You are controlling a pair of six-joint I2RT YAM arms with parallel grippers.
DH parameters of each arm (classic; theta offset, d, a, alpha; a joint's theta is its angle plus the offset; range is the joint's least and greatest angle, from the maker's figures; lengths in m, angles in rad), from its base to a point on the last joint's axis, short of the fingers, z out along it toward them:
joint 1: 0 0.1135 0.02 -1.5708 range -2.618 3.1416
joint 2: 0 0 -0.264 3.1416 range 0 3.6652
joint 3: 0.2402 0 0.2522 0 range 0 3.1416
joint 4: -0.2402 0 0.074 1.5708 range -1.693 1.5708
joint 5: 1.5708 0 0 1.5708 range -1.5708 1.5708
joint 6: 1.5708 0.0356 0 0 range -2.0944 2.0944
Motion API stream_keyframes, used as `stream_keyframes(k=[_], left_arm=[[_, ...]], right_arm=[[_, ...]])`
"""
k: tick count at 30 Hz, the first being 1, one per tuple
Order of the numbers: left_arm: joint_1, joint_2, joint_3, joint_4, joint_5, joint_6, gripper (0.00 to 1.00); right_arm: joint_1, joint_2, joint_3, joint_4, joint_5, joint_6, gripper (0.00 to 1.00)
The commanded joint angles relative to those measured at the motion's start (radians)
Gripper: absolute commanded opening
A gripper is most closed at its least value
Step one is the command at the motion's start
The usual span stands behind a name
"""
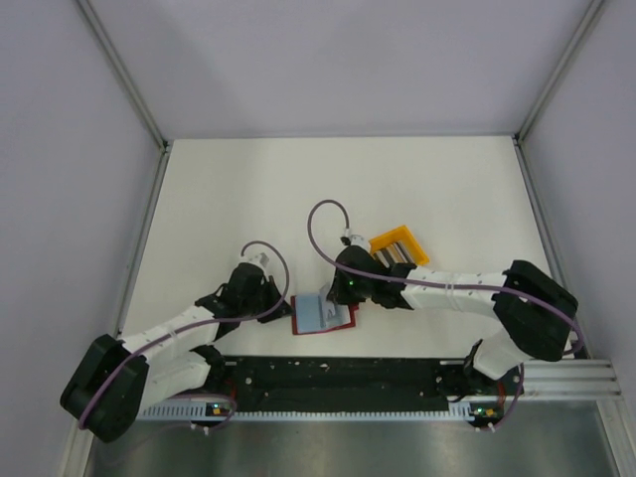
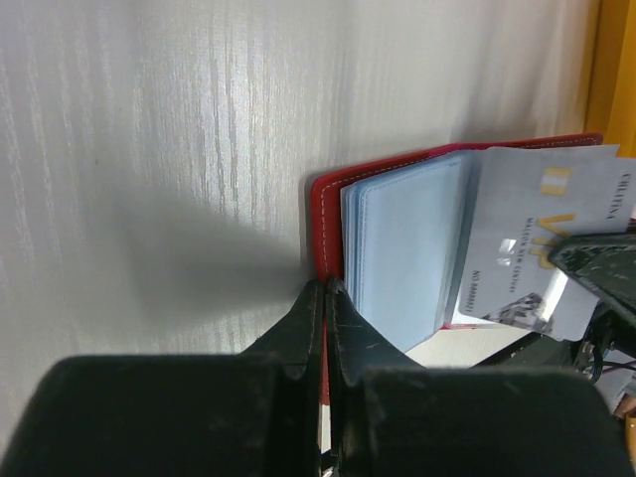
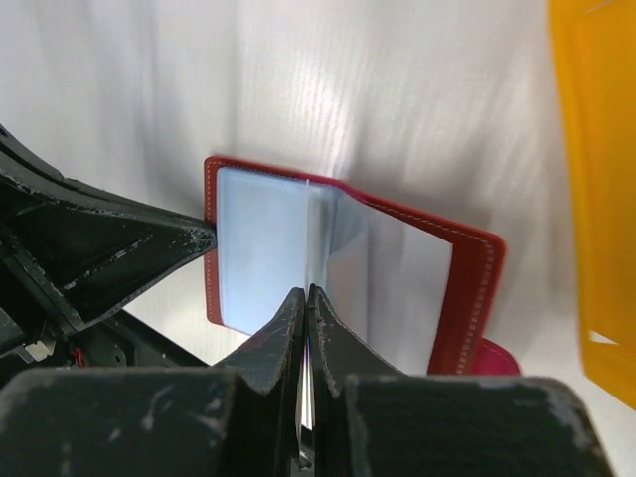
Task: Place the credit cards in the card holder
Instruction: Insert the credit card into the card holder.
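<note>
The dark red card holder (image 1: 301, 325) lies open on the table, its clear blue-tinted sleeves up. My left gripper (image 2: 328, 290) is shut on the holder's red left edge (image 2: 326, 229) and pins it. My right gripper (image 3: 306, 293) is shut on a thin credit card, seen edge-on between its jaws (image 3: 305, 397), and holds it at the fold of the sleeves (image 3: 263, 258). In the left wrist view this card (image 2: 542, 238) is pale grey with print and lies tilted over the holder's right half. More cards (image 1: 393, 254) stand in the yellow bin.
The yellow plastic bin (image 1: 399, 246) stands just behind and right of the holder, close to my right arm; it also shows in the right wrist view (image 3: 596, 149). The holder's snap tab (image 3: 492, 358) sticks out at its right side. A black rail (image 1: 338, 376) runs along the near edge.
</note>
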Motion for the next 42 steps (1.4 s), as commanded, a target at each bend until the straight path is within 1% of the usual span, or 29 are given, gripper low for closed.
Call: stream_keyframes(k=[1, 4, 6, 10, 16, 21, 24, 27, 31, 35, 42], left_arm=[[-0.004, -0.001, 0.011, -0.075, -0.052, 0.042, 0.00], [-0.004, 0.001, 0.015, -0.076, -0.049, 0.047, 0.00], [-0.004, 0.002, 0.015, -0.072, -0.046, 0.052, 0.00], [-0.005, 0.008, 0.017, -0.058, -0.036, 0.050, 0.00], [-0.005, 0.010, 0.009, -0.057, -0.049, 0.039, 0.00], [-0.005, 0.011, 0.009, -0.060, -0.052, 0.035, 0.00], [-0.005, 0.014, 0.009, -0.061, -0.052, 0.035, 0.00], [-0.004, 0.016, 0.009, -0.063, -0.053, 0.033, 0.00], [-0.005, 0.016, 0.011, -0.064, -0.058, 0.033, 0.00], [-0.005, 0.016, 0.012, -0.066, -0.055, 0.032, 0.00], [-0.005, 0.016, 0.012, -0.067, -0.055, 0.030, 0.00]], right_arm=[[-0.037, -0.085, -0.037, -0.053, 0.064, -0.032, 0.00], [-0.040, -0.100, -0.062, -0.050, 0.067, -0.029, 0.00], [-0.039, -0.104, -0.080, -0.014, 0.043, -0.023, 0.00], [-0.039, -0.101, -0.123, 0.104, -0.031, 0.011, 0.00], [-0.039, -0.102, -0.203, 0.274, -0.071, 0.063, 0.00], [-0.040, -0.096, -0.227, 0.316, -0.101, 0.077, 0.00], [-0.039, -0.128, -0.267, 0.369, -0.092, 0.098, 0.00], [-0.039, -0.146, -0.255, 0.331, -0.080, 0.085, 0.00], [-0.039, -0.159, -0.264, 0.354, -0.080, 0.086, 0.00], [-0.039, -0.136, -0.266, 0.381, -0.100, 0.092, 0.00], [-0.039, -0.105, -0.263, 0.357, -0.080, 0.095, 0.00]])
